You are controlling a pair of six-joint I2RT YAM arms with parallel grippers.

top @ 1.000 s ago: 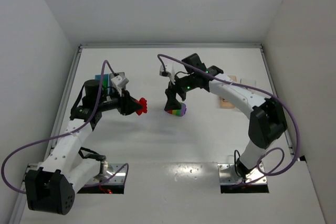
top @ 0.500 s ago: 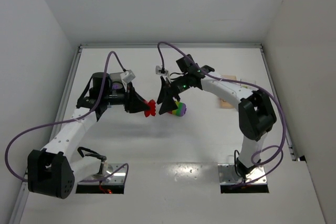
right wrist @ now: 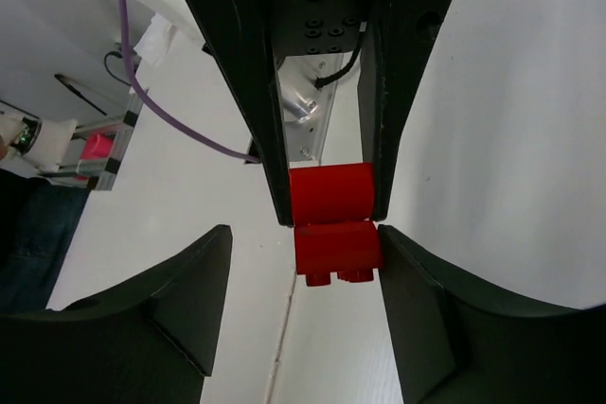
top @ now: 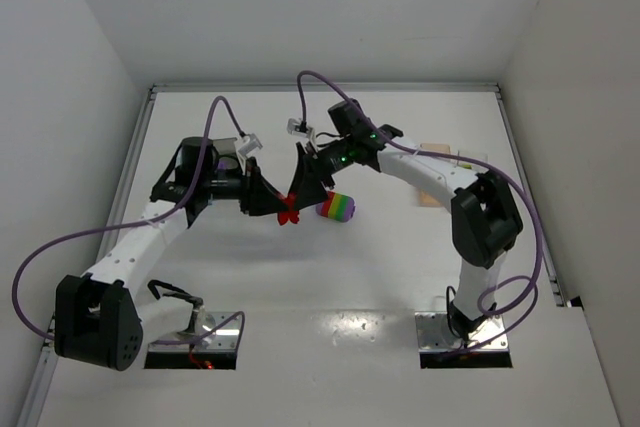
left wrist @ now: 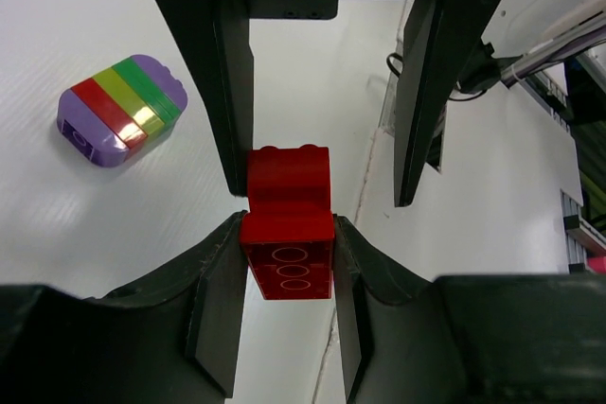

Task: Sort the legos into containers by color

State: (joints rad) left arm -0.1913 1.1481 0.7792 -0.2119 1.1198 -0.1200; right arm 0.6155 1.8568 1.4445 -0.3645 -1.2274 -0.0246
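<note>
1. Left gripper (left wrist: 287,232) pinches the red brick (left wrist: 289,182), centre frame
2. Right gripper (right wrist: 303,234) is spread, straddling that brick; one finger touches it
3. Rainbow cluster (left wrist: 121,111) lies upper left in left wrist view; right wrist view misses it

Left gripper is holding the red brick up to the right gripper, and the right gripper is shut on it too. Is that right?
No. The right gripper is open: the right wrist view shows its fingers spread on both sides of the red brick, with a gap on one side only. The left gripper does hold the brick up to it.
</note>
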